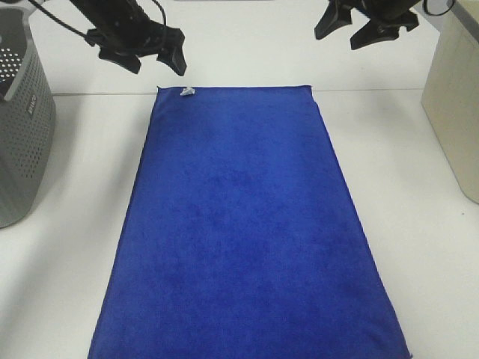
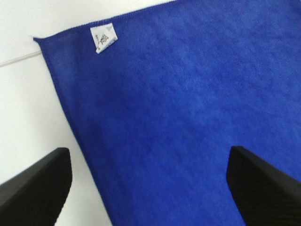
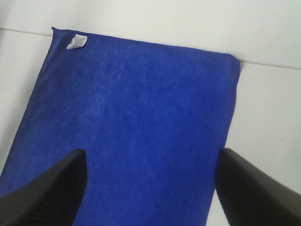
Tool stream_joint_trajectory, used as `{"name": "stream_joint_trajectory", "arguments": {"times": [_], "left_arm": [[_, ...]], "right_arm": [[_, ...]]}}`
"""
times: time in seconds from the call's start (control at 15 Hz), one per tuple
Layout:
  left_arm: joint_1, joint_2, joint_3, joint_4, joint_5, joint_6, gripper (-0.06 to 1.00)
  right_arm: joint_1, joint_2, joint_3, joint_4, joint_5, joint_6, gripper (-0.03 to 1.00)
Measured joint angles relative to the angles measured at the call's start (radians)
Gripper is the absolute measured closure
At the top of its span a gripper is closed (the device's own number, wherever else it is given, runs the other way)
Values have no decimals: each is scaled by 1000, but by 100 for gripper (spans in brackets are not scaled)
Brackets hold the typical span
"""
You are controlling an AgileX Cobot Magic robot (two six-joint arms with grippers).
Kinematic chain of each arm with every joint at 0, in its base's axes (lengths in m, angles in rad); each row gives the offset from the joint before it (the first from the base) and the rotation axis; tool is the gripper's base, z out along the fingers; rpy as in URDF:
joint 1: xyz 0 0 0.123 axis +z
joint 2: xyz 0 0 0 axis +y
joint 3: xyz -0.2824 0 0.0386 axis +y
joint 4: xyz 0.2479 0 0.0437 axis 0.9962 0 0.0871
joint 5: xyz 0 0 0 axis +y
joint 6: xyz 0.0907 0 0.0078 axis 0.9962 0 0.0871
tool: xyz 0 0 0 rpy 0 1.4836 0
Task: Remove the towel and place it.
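Both grippers hang above the far end of the table with nothing between their fingers. At the upper left of the exterior high frame, the left gripper point(image 1: 159, 51) has its black fingers spread apart, just above the towel's far left corner; in its own wrist view the left gripper point(image 2: 148, 188) shows two dark fingertips point(image 2: 35, 186) wide apart, one over bare white table, the other over blue cloth. At the upper right of the overhead frame, the right gripper point(image 1: 359, 28) is likewise parted, and in the right wrist view the right gripper point(image 3: 150, 188) has its fingers set well apart over the cloth.

A large rectangular royal-blue plush towel point(image 1: 243, 232) lies flat and spread out on the white table point(image 1: 426, 247), filling the middle of the overhead frame and running off its lower edge. Its small white tag point(image 1: 185, 92) sits at the far left corner.

A grey perforated plastic basket point(image 1: 22, 127) stands at the left edge, apart from the towel. A pale beige box point(image 1: 455, 90) stands at the right edge.
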Motion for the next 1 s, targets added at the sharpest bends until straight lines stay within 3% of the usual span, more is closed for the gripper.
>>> {"name": "stream_joint_trajectory", "arguments": {"times": [0.2,0.47,0.73,1.0], "left_arm": [[0,-122,0,98,181,-128,12],[17,-272,0,205,205,-176,12],[141,-349,0,205,208,-183,12],[277,-446,33,204,208,-200,12]], "right_arm": [[0,-146,-6,-159,139,175,23],[-14,-324,-8,-351,255,289,23],[-100,-385,-8,-379,255,359,23],[-104,-516,94,-425,254,336,23]]}}
